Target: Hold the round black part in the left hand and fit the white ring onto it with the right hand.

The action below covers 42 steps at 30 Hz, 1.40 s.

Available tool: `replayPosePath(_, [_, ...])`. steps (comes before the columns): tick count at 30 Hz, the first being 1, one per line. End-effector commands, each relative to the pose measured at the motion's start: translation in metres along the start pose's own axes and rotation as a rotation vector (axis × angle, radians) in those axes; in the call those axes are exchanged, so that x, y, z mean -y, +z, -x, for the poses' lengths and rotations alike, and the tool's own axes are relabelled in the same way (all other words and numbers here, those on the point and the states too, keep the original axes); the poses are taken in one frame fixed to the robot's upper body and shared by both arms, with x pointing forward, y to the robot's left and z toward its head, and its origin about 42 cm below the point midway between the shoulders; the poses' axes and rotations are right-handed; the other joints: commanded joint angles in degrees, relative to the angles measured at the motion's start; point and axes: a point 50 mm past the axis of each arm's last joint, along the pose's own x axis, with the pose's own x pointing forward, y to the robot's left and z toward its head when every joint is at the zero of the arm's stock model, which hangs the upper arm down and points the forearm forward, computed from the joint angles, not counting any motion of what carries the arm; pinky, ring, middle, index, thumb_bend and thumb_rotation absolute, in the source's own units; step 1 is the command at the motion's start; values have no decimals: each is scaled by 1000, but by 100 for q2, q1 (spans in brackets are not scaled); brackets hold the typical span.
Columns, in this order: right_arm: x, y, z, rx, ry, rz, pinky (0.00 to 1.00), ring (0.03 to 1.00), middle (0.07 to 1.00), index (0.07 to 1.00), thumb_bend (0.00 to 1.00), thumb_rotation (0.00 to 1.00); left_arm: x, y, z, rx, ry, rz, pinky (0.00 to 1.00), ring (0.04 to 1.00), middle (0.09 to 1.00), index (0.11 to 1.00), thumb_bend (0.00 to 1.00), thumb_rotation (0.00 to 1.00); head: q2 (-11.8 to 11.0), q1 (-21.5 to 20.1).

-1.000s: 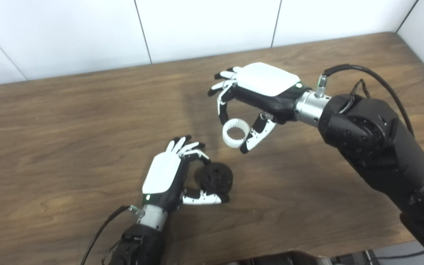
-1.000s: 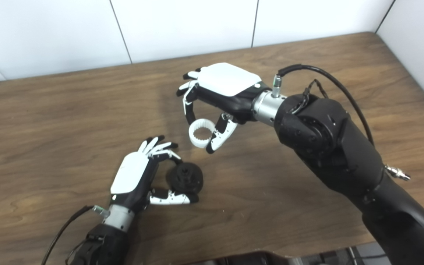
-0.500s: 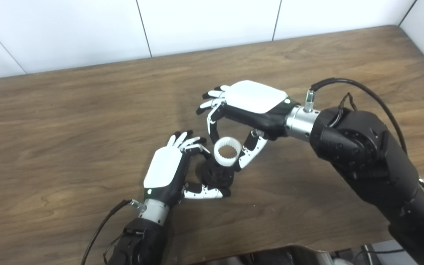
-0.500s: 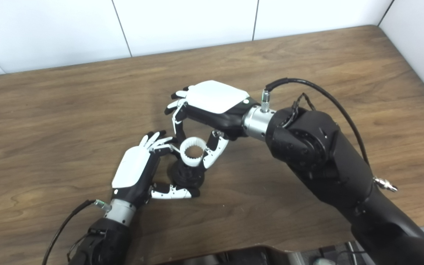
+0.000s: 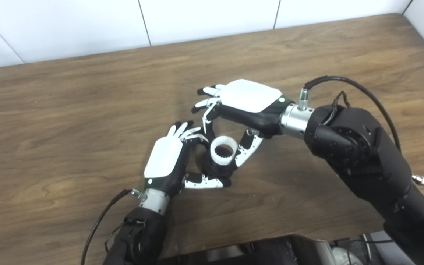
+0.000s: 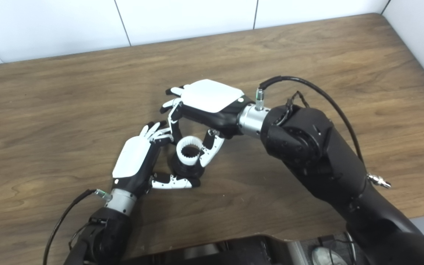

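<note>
Wood-grain table (image 5: 68, 110) under white wall panels; over it the left hand (image 5: 168, 165) clasps the round black part (image 5: 217, 170), while the right hand (image 5: 247, 105) pinches the white ring (image 5: 223, 151) right on top. That ring looks light, rigid and toothed inside, so I'd say an outer-rim grip suits it, kept level.

The table (image 5: 68, 110) is wood with brown grain and a soft, low shine. The left hand (image 5: 168, 162) and the right hand (image 5: 245, 101) have smooth white plastic backs, a little glossy, and matt black plastic fingers with white parts. Behind each hand the wrist is a ring of brushed metal. The ring (image 5: 223, 150) between the right hand's fingers is matt white plastic with small teeth inside. Under it, the part (image 5: 215, 170) is matt black, probably plastic. The wall (image 5: 204, 14) behind is smooth white panels.
</note>
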Motion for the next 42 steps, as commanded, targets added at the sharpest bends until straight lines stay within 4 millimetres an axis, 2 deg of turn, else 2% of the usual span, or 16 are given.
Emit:
replayPosePath(1, [6, 3, -2, 23, -48, 27, 1000, 996, 877, 484, 524, 137, 12, 2, 5, -13, -77, -1, 1000, 953, 826, 483, 524, 62, 4, 10])
replayPosePath(18, [-4, 2, -10, 20, -35, 29, 1000, 998, 877, 484, 525, 137, 12, 4, 5, -17, -78, 5, 1000, 950, 832, 482, 525, 62, -17, 26])
replayPosePath(42, [2, -11, -13, -20, -56, 29, 1000, 1000, 885, 483, 524, 137, 12, 4, 7, -17, -79, 3, 1000, 952, 819, 483, 525, 61, 8, -28])
